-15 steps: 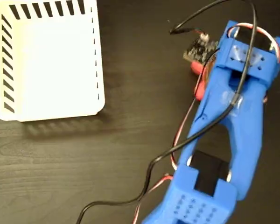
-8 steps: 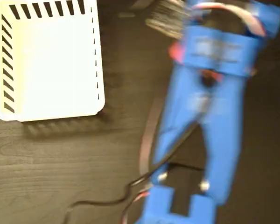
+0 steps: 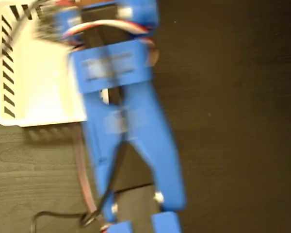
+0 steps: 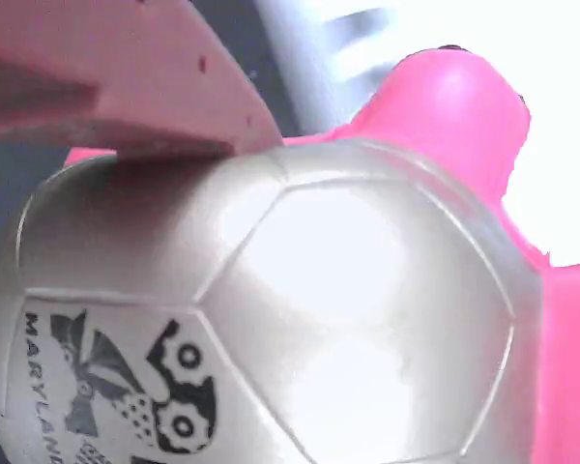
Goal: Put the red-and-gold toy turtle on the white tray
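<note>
Since the earlier fixed-view frames the blue arm (image 3: 121, 121) has swung from the right side of the picture leftward, and its upper end now overlaps the right part of the white tray (image 3: 19, 73); motion blur in the current frame indicates a fast traverse. In the wrist view, one finger (image 4: 106, 87) of the gripper (image 4: 174, 126) lies pressed on the upper left of the shell of the red-and-gold toy turtle (image 4: 300, 319), which fills nearly the whole picture. The opposite finger is not visible, so the grip is judged, not confirmed, as a pinch on the turtle. The shell reads silvery-gold with hexagonal panel lines; the head at upper right and a limb at right appear pink-red under strong light. Behind the head, a bright white field and pale blurred bars are judged to be the tray. In the fixed view the turtle is hidden beneath the arm. Task status, as a judgement: pickup done and transport nearly complete. Remaining: settle over the tray floor, lower, release. Legible marking: a dark logo at the lower left of the shell, with letters reading "MARYLAN", cut off by the frame edge, beside a graphic with two ring-shaped eyes. The dark wood-grain table (image 3: 233, 121) carries no other items.
</note>
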Tool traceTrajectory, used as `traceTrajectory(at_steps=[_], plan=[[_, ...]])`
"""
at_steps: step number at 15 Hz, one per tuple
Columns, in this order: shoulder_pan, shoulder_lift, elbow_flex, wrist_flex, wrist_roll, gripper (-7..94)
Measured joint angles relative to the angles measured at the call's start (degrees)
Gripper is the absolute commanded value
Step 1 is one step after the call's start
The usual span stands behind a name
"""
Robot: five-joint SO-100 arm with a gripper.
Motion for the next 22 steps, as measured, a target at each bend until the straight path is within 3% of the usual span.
traceTrajectory(at_steps=[3,11,12,14,15,17,22], plan=[[-5.54,-2.11,0.0,-2.9,1.76,0],[-8.17,-16.35,-3.6,-4.22,0.26,0],[-8.44,-17.4,-4.48,-4.22,0.26,14],[-9.05,-19.07,-5.27,-4.57,0.0,25],[-9.32,-19.69,-5.36,-5.19,-0.53,43],[-9.58,-20.74,-5.36,-5.27,-0.79,64],[-10.2,-21.45,-5.36,-5.1,-0.09,67]])
